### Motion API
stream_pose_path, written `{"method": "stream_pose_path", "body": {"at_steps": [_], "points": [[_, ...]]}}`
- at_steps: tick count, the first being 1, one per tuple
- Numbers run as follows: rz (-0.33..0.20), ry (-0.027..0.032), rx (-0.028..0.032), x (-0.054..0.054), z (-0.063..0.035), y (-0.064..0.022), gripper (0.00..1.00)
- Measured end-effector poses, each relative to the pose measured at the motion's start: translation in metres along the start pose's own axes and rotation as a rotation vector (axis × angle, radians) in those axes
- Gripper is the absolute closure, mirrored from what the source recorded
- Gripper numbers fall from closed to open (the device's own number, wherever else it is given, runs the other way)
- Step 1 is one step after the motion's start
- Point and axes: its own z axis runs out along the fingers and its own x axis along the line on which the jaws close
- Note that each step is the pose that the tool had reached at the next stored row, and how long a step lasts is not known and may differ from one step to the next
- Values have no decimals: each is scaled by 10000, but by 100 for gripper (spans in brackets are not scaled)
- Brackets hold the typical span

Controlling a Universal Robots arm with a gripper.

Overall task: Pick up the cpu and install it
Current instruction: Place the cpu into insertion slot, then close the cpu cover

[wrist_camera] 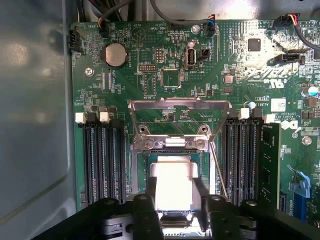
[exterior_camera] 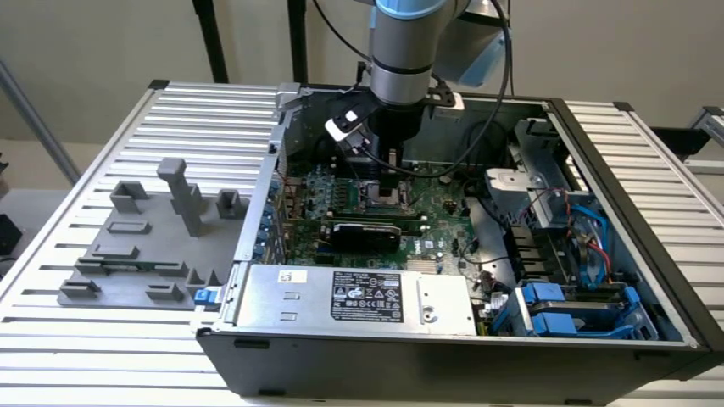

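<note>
exterior: looking down on case point(exterior_camera: 453, 360), far | wrist: facing board point(wrist_camera: 170, 75), close | both showing socket point(exterior_camera: 374, 200) point(wrist_camera: 172, 144)

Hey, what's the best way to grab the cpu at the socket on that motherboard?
Probably by two opposite side edges, coming straight down from above. The cpu sits flat and thin at the socket, its smooth metal top offers no hold, and the swung-back metal frame leaves the way above open.

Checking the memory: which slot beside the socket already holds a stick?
The outermost one on the side away from the case wall: a green module stands in it, while the other slots are bare black.
</note>
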Motion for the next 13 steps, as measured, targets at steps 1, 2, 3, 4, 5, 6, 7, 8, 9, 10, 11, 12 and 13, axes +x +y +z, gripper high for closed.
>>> {"method": "stream_pose_path", "body": {"at_steps": [1,2,3,4,5,6,7,8,9,10,11,12,13], "points": [[0,2,-1,0,0,0,64],[0,2,-1,0,0,0,70],[-1,2,-1,0,-1,0,70],[0,1,0,0,-1,0,76],[0,1,0,0,-1,0,76],[0,1,1,0,-1,0,82],[-1,1,1,0,-2,0,88],[-1,1,0,0,-1,0,88],[0,0,1,0,-2,0,89],[0,0,1,0,-2,0,89],[0,1,0,0,-1,0,89],[0,1,1,0,-2,0,89],[0,1,0,0,-2,0,89]]}}
